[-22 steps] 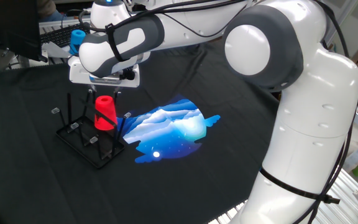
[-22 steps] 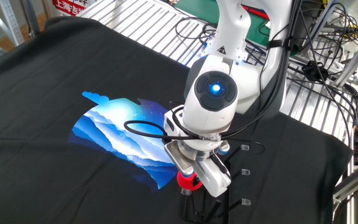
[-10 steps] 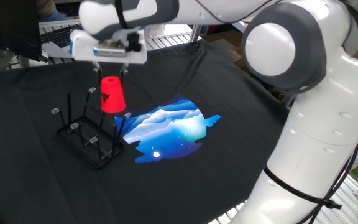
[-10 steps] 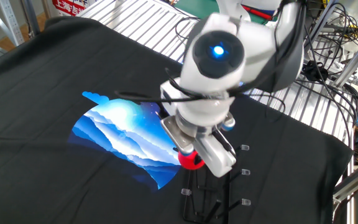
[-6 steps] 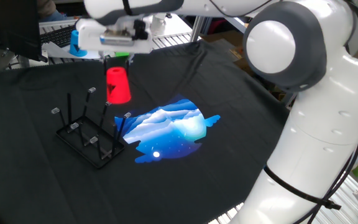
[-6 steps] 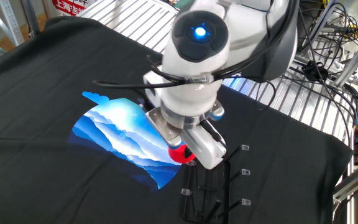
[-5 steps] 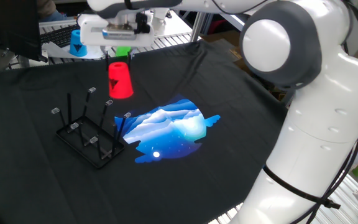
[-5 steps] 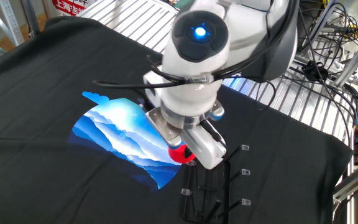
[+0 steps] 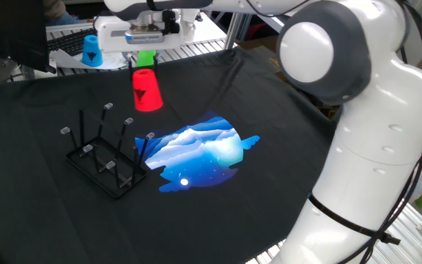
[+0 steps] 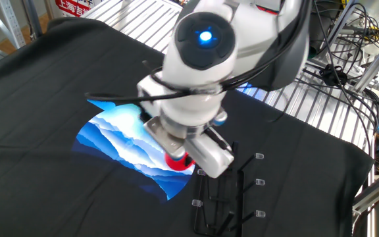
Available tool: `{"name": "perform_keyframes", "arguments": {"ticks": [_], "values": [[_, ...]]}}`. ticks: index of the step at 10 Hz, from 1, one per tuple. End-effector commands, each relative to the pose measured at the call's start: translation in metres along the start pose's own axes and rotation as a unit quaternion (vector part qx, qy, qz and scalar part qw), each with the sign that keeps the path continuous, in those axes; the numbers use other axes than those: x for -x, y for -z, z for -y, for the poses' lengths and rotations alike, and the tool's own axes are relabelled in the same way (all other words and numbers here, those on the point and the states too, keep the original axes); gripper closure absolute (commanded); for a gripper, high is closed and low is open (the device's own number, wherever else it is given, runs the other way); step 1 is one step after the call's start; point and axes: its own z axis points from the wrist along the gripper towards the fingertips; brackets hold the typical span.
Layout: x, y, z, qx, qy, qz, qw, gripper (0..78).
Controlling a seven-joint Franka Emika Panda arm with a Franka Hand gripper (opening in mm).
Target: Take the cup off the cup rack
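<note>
The pincer (image 9: 146, 67) grips the red cup (image 9: 147, 91) upside down by its narrow end, holding it in the air clear of the cup rack (image 9: 105, 158), above the bench (image 9: 218, 213). The rack's pegs stand bare on the black cloth, beside a blue printed patch (image 9: 200, 152). A blue cup (image 9: 90, 50) sits behind.

Two raised cameras face the black-clothed table (image 9: 42, 213) from opposite sides, sharing the cup rack (image 9: 105, 158).
</note>
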Motion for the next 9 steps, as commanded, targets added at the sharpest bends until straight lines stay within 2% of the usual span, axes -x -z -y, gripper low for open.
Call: {"name": "perform_keyframes", "arguments": {"ticks": [1,2,4,6,7,9], "values": [[0.020,-0.007,0.012,0.000,0.029,0.006,0.9996,76.1],[0.026,-0.009,0.014,0.001,0.038,0.016,0.9992,76.1],[0.036,-0.018,0.019,0.006,0.053,0.020,0.9984,76.1],[0.039,-0.026,0.022,0.011,0.058,0.025,0.9979,76.1],[0.043,-0.037,0.025,0.019,0.064,0.029,0.9973,76.1],[0.047,-0.048,0.028,0.033,0.070,0.028,0.9967,76.1]]}}
